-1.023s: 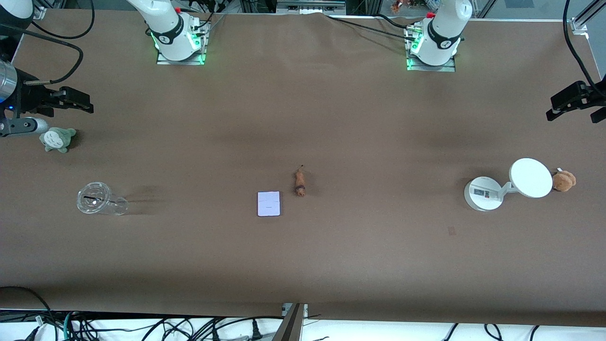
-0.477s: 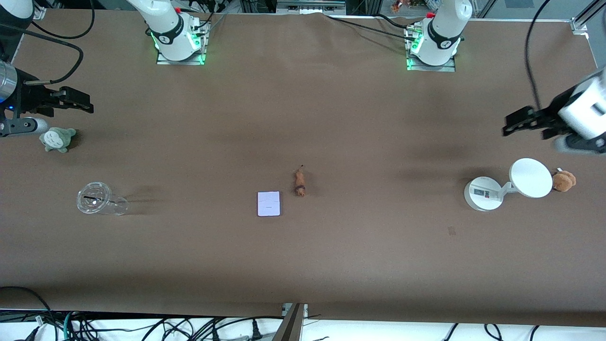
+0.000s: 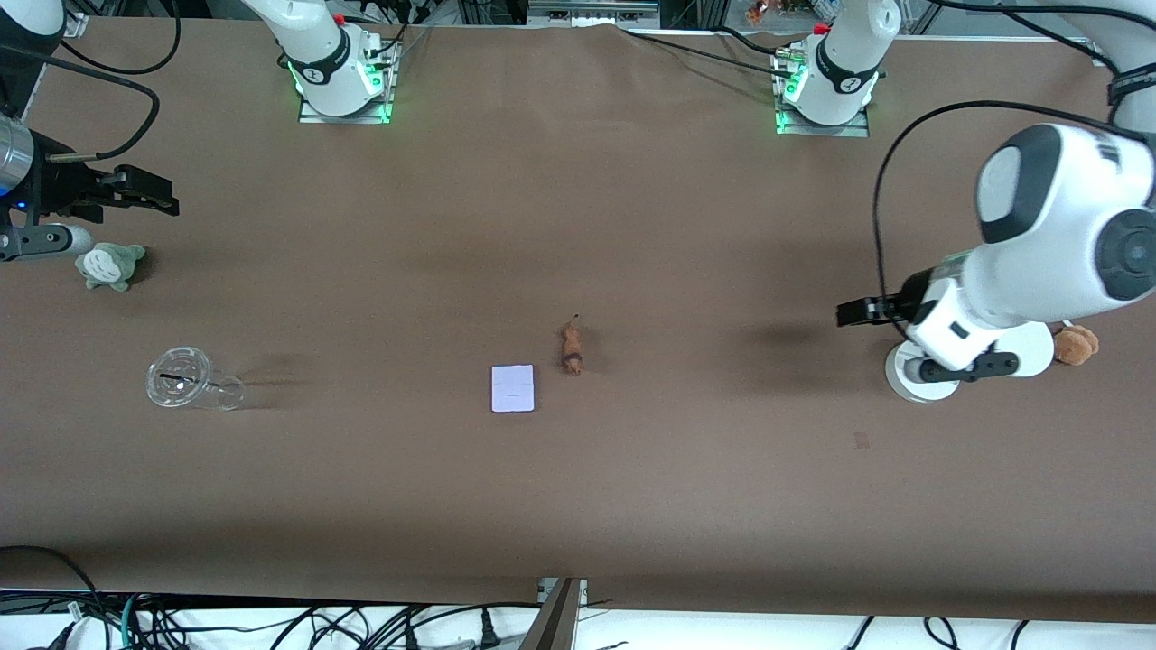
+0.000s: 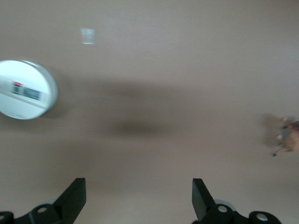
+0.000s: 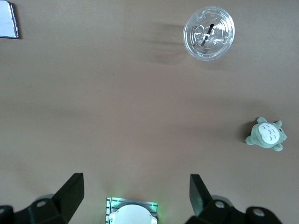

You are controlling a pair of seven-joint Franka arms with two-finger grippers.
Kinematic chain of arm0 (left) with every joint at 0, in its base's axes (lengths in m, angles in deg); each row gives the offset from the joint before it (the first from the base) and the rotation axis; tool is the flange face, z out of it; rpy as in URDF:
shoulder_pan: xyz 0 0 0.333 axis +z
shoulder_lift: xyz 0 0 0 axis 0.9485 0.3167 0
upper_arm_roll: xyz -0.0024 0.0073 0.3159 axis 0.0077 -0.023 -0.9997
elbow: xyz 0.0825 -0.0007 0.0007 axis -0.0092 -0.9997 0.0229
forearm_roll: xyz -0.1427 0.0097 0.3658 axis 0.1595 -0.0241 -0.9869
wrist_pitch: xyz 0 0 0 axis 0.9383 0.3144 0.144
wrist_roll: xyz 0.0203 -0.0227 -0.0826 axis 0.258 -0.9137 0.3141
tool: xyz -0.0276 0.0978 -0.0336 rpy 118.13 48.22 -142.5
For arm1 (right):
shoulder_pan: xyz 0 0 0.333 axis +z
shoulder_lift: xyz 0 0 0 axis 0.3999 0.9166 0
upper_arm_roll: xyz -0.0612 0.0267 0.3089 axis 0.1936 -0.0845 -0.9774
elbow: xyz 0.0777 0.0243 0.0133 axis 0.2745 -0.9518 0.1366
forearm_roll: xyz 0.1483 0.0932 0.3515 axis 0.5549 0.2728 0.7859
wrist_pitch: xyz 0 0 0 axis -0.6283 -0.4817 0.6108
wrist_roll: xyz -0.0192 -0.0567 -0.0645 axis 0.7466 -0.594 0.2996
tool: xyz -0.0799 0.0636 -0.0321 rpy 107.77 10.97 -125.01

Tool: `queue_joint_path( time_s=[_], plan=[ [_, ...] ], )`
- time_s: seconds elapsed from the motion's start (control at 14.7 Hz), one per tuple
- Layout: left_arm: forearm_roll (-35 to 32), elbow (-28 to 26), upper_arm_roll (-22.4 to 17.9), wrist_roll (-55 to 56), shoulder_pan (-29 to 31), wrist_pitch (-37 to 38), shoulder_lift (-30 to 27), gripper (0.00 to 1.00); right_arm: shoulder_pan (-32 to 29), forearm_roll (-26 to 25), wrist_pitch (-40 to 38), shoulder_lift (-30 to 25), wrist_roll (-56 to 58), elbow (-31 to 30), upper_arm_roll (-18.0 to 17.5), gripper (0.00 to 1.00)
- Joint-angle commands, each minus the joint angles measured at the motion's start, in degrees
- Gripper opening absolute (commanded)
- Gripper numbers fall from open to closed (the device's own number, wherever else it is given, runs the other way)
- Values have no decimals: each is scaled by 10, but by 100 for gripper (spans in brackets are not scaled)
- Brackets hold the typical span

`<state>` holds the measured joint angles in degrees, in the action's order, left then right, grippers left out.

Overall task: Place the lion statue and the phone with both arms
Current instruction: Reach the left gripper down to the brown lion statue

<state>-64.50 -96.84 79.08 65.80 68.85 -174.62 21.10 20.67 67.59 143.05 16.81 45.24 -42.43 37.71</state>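
Observation:
The lion statue, a small orange-brown figurine, lies on the brown table near its middle. The phone, a flat pale rectangle, lies beside it, slightly nearer the front camera. My left gripper hangs open over the table next to the white round-based device, with nothing between its fingers; the lion statue shows at the edge of the left wrist view. My right gripper waits open over the right arm's end of the table, and its wrist view catches a corner of the phone.
A clear plastic cup stands upright and a grey-green plush sits at the right arm's end. The white device and a brown plush stand at the left arm's end, partly under the left arm.
The left arm has swung in from the table's end and down, its gripper now beside the white device. The right arm, the lion statue and the phone have not moved.

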Motion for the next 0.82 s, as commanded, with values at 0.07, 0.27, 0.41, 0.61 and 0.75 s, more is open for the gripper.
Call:
queue_joint_path(
  time_s=[0.07, 0.27, 0.41, 0.61, 0.75],
  plan=[
    [7, 19, 2, 127, -69, -38, 13, 100, -5, -3, -2, -3, -3, 1, -7, 100],
    [7, 20, 2, 183, -104, -87, 46, 100, -4, -3, -3, -3, -4, 1, -7, 100],
    [8, 21, 2, 210, -125, -120, 67, 100, -5, -3, -3, -3, -4, 1, -7, 100],
    [6, 22, 1, 260, -160, -184, 100, 100, -5, -3, -2, -3, -2, 1, -7, 100],
    [3, 56, 1, 275, -180, -208, 137, 100, -5, -3, -2, -3, -2, 1, -7, 100]
  ],
)
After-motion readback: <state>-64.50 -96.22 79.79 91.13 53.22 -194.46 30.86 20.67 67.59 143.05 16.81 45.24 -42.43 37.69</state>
